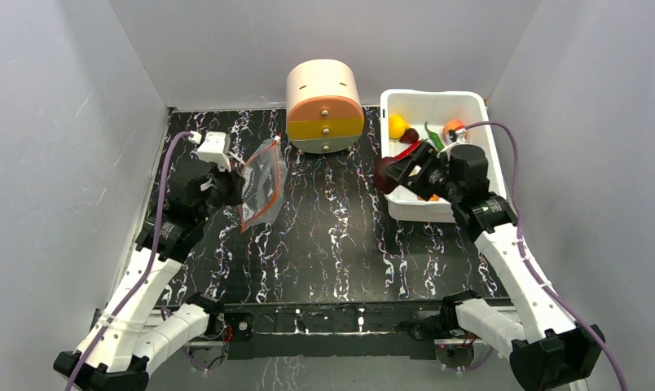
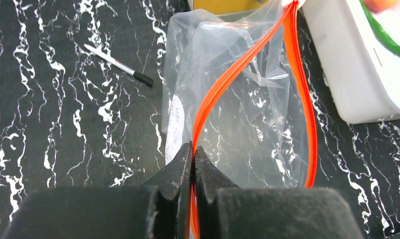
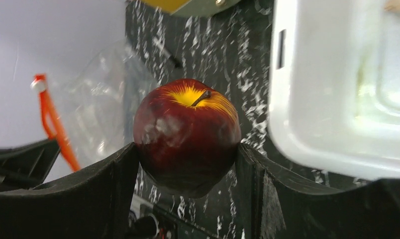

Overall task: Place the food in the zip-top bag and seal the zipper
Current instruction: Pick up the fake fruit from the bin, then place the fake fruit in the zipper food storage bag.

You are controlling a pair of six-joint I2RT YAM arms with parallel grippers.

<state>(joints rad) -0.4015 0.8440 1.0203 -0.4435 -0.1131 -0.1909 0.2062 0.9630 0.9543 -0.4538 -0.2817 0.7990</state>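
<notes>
The clear zip-top bag (image 1: 263, 183) hangs above the left of the table, its mouth gaping. In the left wrist view the two lips of the orange-red zipper (image 2: 228, 79) stand apart. My left gripper (image 2: 193, 149) is shut on one lip of the bag (image 2: 248, 124). My right gripper (image 1: 397, 173) is shut on a dark maroon apple (image 3: 187, 137) and holds it above the table, just left of the white tub (image 1: 471, 106). The tub holds a yellow lemon (image 1: 397, 125), a green chili (image 1: 433, 136), an orange fruit (image 1: 453, 128) and a red chili (image 1: 403, 152).
A beige drum (image 1: 324, 106) with an orange, yellow and grey front stands at the back centre. A pen (image 2: 119, 65) lies on the black marbled table left of the bag. Grey walls close in the left, right and back.
</notes>
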